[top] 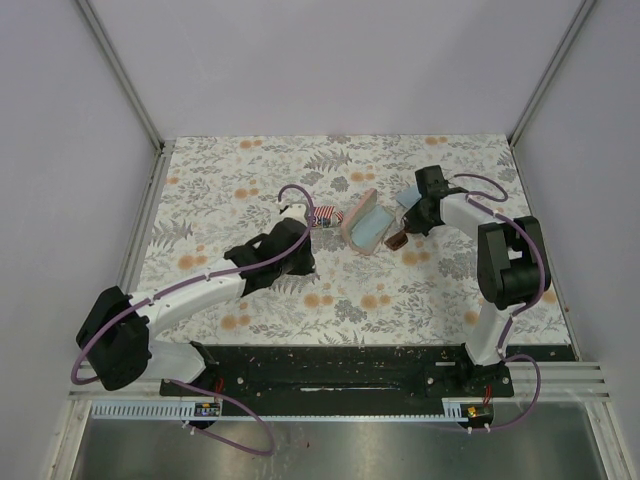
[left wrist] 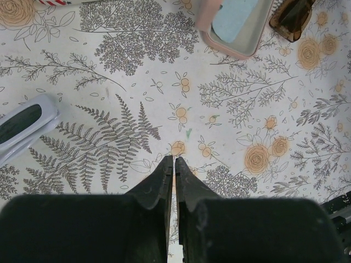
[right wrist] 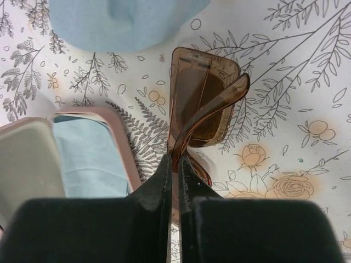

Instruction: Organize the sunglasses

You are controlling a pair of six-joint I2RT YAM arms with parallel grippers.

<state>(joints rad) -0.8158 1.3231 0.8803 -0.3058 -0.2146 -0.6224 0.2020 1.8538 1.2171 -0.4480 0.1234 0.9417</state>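
A table draped in a white cloth (top: 250,170) printed with grey ferns and orange flowers fills the middle. Plain, pale lilac-grey panels enclose it on 3 sides: a back wall (top: 330,60), a left wall (top: 50,150) and a right wall (top: 600,150). 2 slim metal posts (top: 120,70) rise at the back corners. Along the near edge run a white slotted rail (top: 140,409) and a brushed metal sheet (top: 360,450). The light is soft and even.

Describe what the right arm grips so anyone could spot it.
Find the open pink case mid-table. Just right of it are the brown sunglasses, one temple pinched in the right gripper. Their translucent amber frame is unlike the pale blue cloth nearby.
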